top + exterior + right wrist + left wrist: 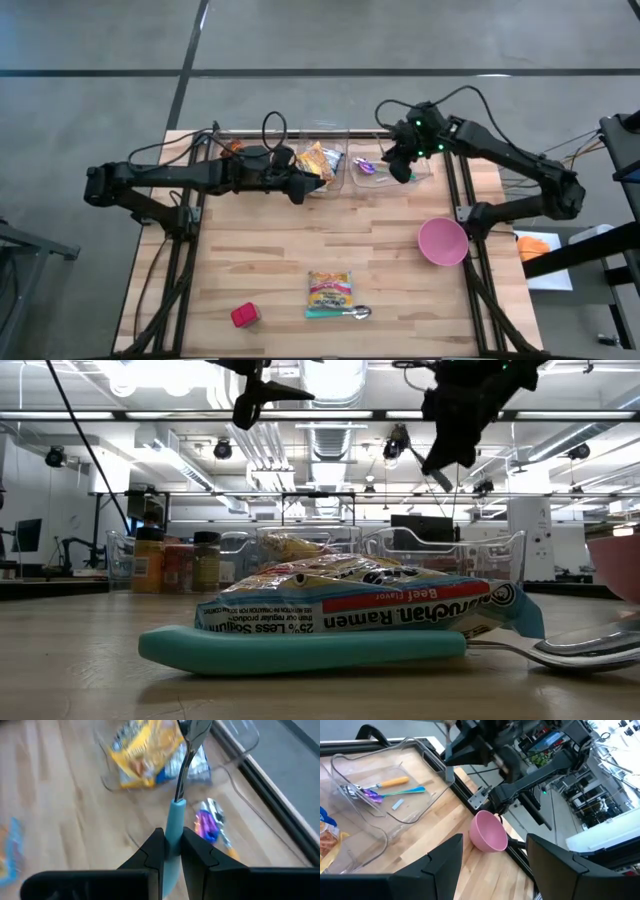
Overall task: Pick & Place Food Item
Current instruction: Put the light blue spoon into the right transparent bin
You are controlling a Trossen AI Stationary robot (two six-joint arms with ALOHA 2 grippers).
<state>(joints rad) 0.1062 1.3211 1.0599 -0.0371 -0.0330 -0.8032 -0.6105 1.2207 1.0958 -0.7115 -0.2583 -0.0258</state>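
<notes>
The right gripper (170, 851) is seen clamped on the teal handle of a spoon (181, 785), whose metal bowl points away from the wrist. In the high view this gripper (402, 165) is held above the clear cutlery bin (425, 176) at the far edge of the table, where purple, orange and teal utensils (385, 789) lie. In the low view the held spoon (441, 480) hangs well above the tabletop.

The left gripper (301, 188) is found at the middle clear bin (334, 188), with its fingers (440, 865) standing apart and nothing between them. A yellow snack bag (319, 160) lies in that bin, just beside the fingertips. Spice jars (170, 565) stand in the bin farther to the left.

The wooden table (270, 260) carries a pink bowl (442, 241) near its right edge, close to the right arm's base. A packet of beef-flavour ramen (330, 288) lies near the front edge, just behind a second teal-handled spoon (340, 313), whose metal bowl projects to the right of the packet. A small red block (244, 316) sits to the left of the packet, apart from it.
</notes>
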